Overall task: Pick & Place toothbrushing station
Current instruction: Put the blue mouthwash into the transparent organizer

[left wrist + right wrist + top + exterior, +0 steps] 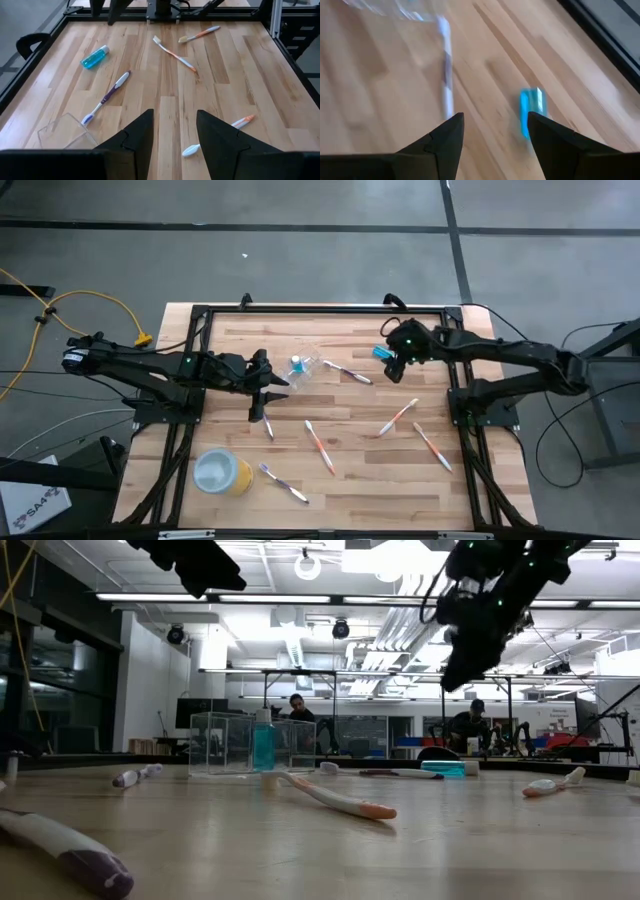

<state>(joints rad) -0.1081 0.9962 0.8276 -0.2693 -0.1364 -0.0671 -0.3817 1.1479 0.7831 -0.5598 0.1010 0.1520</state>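
The clear plastic cup stands on the table's far middle with a blue tube upright in it. A second blue tube lies flat to its right. My right gripper hovers open above that tube, tilted down; in the right wrist view the tube lies just beyond the fingertips. A purple-and-white toothbrush lies between cup and tube. Orange toothbrushes lie flat nearer the front. My left gripper hangs open left of the cup, with nothing between its fingers.
A yellow cup with a pale top stands at the near left, a purple toothbrush beside it. Another toothbrush lies under my left gripper. A black frame borders the wooden table. People sit in the room beyond the table.
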